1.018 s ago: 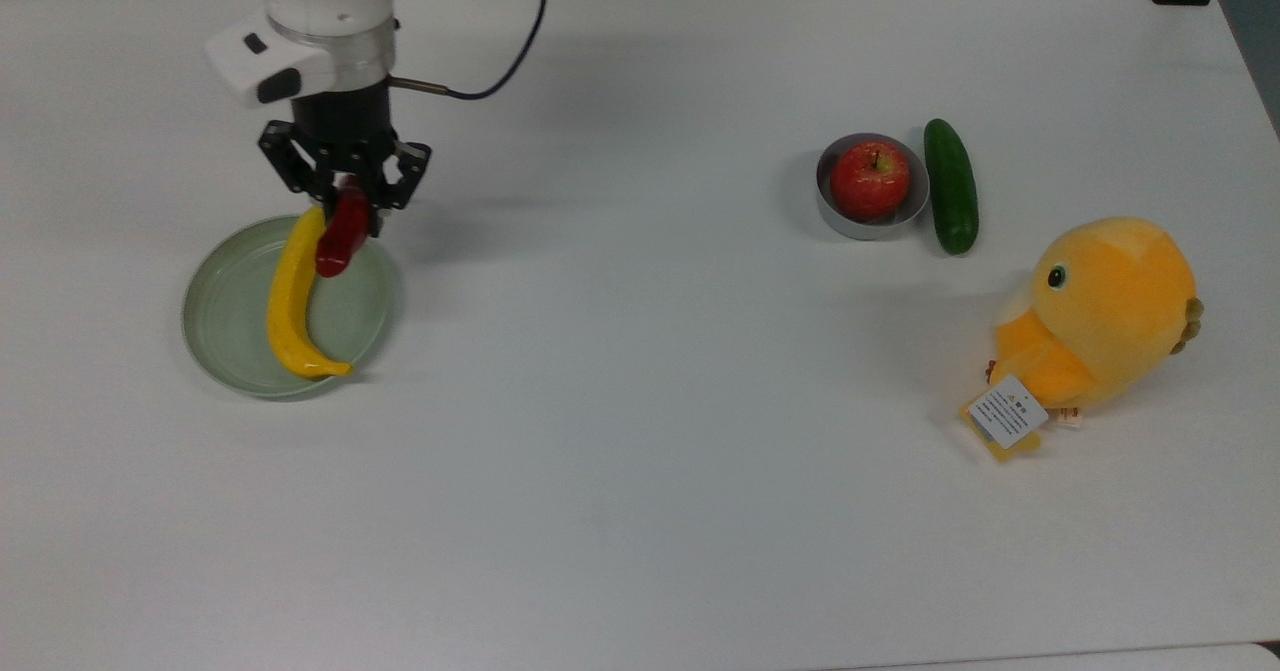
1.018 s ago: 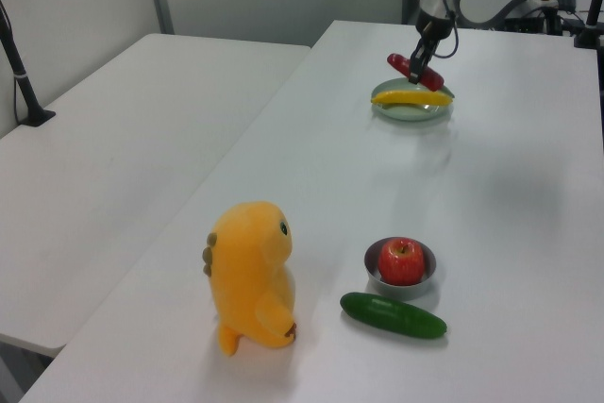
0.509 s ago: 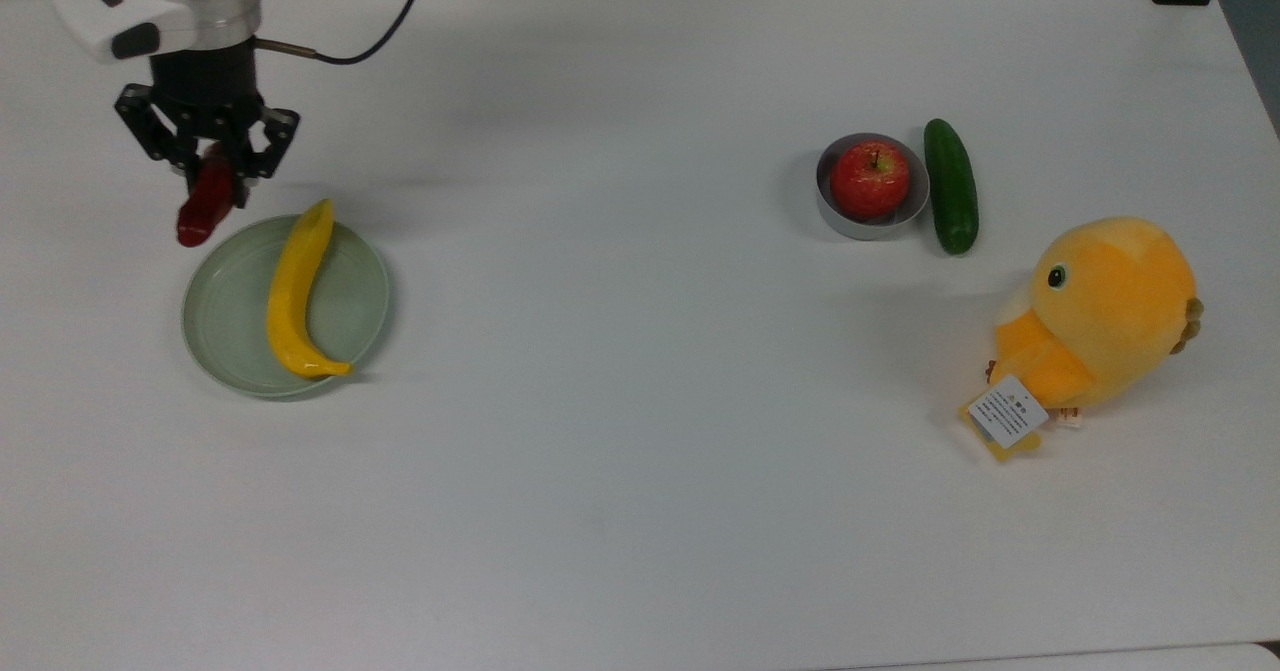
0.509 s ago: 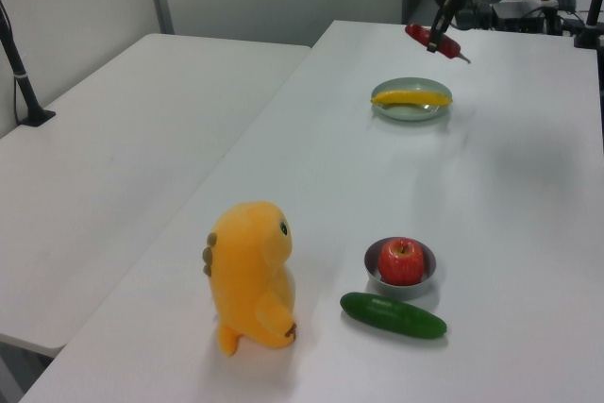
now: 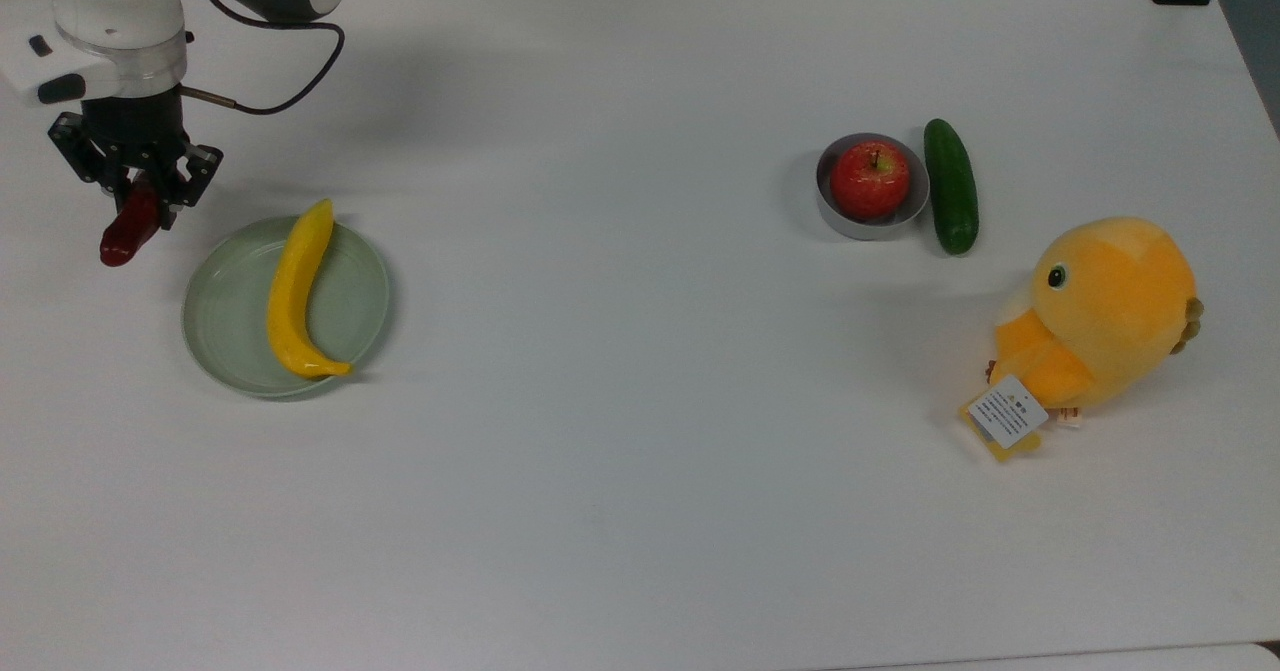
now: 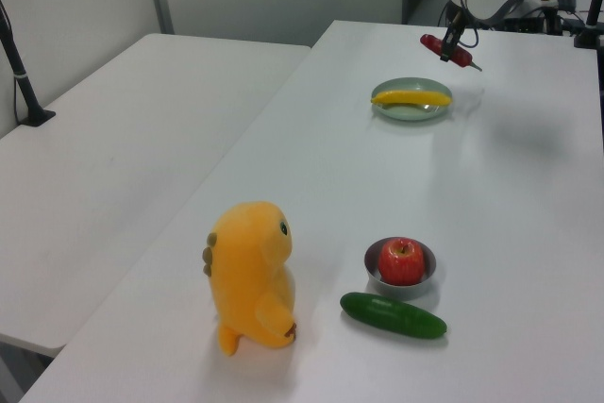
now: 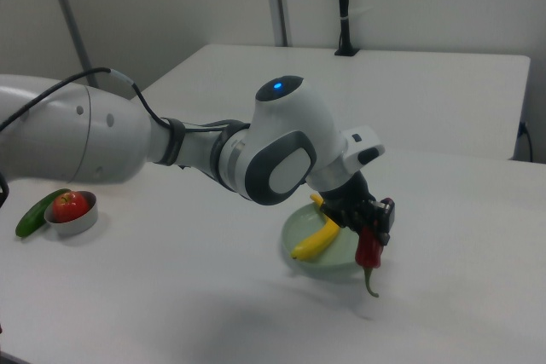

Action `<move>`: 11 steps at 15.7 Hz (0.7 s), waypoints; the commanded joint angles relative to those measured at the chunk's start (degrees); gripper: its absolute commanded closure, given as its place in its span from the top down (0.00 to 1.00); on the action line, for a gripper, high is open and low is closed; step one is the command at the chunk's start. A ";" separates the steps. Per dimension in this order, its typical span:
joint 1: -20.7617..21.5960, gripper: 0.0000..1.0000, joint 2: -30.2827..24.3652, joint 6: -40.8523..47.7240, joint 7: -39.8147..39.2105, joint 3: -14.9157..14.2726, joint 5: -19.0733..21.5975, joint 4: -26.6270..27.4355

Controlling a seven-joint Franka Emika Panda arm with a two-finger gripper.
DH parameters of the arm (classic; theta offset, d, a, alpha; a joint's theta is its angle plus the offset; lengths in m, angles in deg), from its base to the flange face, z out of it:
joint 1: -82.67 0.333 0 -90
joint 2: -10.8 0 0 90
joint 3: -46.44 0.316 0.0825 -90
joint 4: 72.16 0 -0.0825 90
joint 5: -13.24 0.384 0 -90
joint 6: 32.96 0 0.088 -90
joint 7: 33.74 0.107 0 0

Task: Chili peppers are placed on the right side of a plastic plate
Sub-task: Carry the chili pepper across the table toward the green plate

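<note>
One chili in transit, not yet set down

Carry step in hand. Tool (image 5: 137,194) is clenched on the chili pepper (image 5: 128,230), gripping it around the middle; the red body sticks out on both sides of the jaws, stem tip pointing down in the right view (image 7: 370,253). Chili is in the air, off the plastic plate (image 5: 226,321), past the plate's rim toward the top view's left and a little toward the top view's top. In the left view the same chili (image 6: 445,50) sits above the bench (image 5: 640,431) on the left view's right of the plate (image 6: 411,110).

Banana (image 5: 297,291) lies across the plate. Apple (image 5: 870,179) in the grey bowl (image 5: 830,213), cucumber (image 5: 950,199) just beside it, plush toy (image 5: 1095,321) well apart.

Next move, as judged: lower the chili onto bare bench beside the plate, keep it off the rim, then release. Likely risk is the hanging stem touching first and tipping the chili.

Against the earlier frames: one second ago the chili hung over the plate and banana; half a second ago it was just off the rim; now it is further toward the top view's left. Plate and banana unmoved.
</note>
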 commanded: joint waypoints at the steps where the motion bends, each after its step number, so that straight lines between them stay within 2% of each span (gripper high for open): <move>1: -0.82 0.16 5.70 -0.08 -1.21 -0.33 1.69 -7.13; 3: -1.70 0.16 7.38 0.10 -1.21 0.02 2.31 -9.26; 6: -1.71 0.18 8.53 -0.08 -1.03 0.20 2.31 -9.44; 8: -1.71 0.25 8.61 -0.17 -0.94 0.29 2.31 -9.44; 11: -1.53 0.25 9.49 -0.17 0.28 0.82 2.31 -10.49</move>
